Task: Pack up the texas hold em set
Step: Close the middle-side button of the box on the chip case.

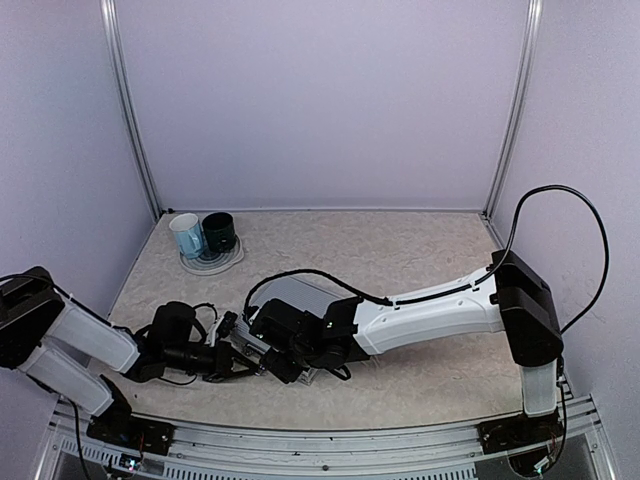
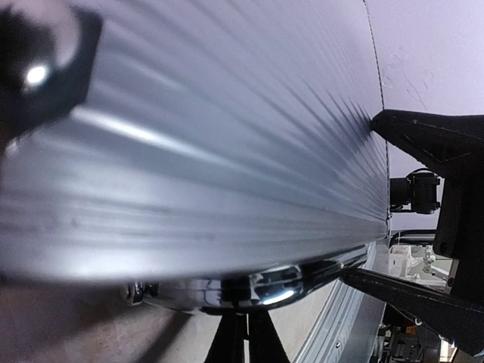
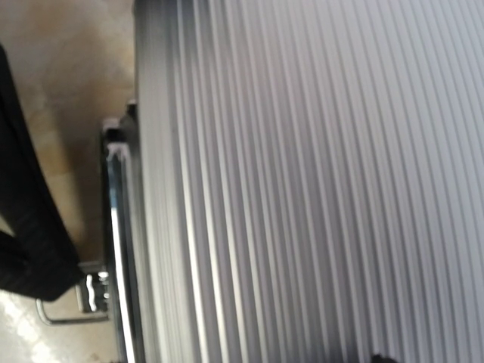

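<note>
The silver ribbed case point(image 1: 300, 292) lies shut in the middle of the table, mostly under my right arm. Its ribbed lid fills the left wrist view point(image 2: 227, 136) and the right wrist view point(image 3: 318, 181). My left gripper point(image 1: 245, 362) is at the case's near left edge. In its wrist view its gripper point(image 2: 243, 340) has its two black fingers almost together, tips against a chrome latch point(image 2: 265, 287). My right gripper point(image 1: 290, 362) is low over the lid's near part; its fingers do not show in its wrist view. Chips, cards, buttons and dice are out of view.
A light-blue mug point(image 1: 186, 235) and a dark-green mug point(image 1: 219, 231) stand on a plate point(image 1: 212, 262) at the back left. A chrome clasp point(image 3: 97, 291) sits on the case's edge. White walls and metal posts close in the table.
</note>
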Robot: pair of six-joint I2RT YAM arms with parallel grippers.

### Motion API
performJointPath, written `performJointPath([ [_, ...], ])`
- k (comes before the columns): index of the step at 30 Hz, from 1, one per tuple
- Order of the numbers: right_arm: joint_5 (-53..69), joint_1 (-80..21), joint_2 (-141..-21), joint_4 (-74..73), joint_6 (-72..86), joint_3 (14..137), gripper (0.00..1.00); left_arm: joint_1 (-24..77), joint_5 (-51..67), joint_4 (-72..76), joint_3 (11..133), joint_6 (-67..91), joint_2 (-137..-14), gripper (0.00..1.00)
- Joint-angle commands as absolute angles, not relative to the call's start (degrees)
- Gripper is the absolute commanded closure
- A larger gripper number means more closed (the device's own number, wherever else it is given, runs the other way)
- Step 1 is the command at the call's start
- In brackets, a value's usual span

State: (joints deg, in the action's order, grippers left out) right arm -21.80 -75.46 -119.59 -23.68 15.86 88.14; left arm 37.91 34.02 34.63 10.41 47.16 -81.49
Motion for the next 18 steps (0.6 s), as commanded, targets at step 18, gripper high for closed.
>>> performJointPath([
  [18,-19.9,-74.0,-121.5,-28.0,17.8,85.8,0.3,38.6,37.2,33.5,16.5,46.6,-75.7,0.99],
])
